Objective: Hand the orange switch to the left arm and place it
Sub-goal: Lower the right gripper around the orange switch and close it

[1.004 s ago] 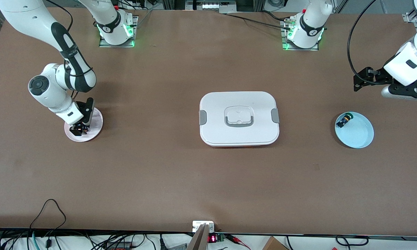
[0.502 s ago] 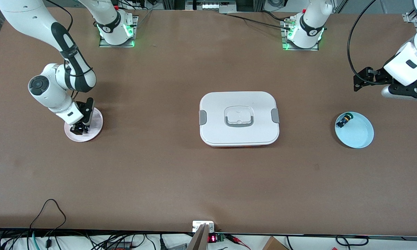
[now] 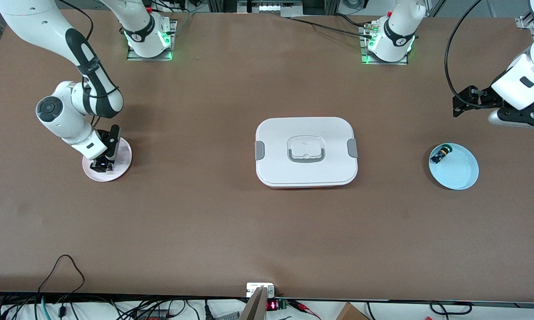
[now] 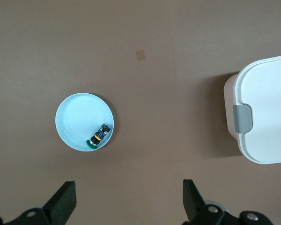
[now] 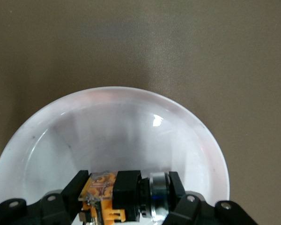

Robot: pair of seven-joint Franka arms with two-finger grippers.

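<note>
The orange switch point(image 5: 124, 197) lies on its side on the pink plate point(image 3: 121, 165) at the right arm's end of the table. It has a black body, orange parts and a silver ring. My right gripper point(image 3: 102, 167) is down on that plate, and its fingers point(image 5: 78, 185) press both ends of the switch. My left gripper point(image 3: 518, 118) is open and empty, up in the air above the table beside the blue plate point(image 3: 458, 171); its fingertips point(image 4: 62, 201) stand wide apart. The white box point(image 3: 306, 152) sits at the table's middle, between the two plates.
A small black switch with a yellow-green cap point(image 3: 440, 154) lies on the blue plate point(image 4: 77, 119) near its rim. The box's corner with a grey clip point(image 4: 243, 119) shows in the left wrist view. Cables and a small device lie along the table's near edge.
The right gripper's fingers have closed in on the orange switch on the pink plate. The left arm has not moved.
</note>
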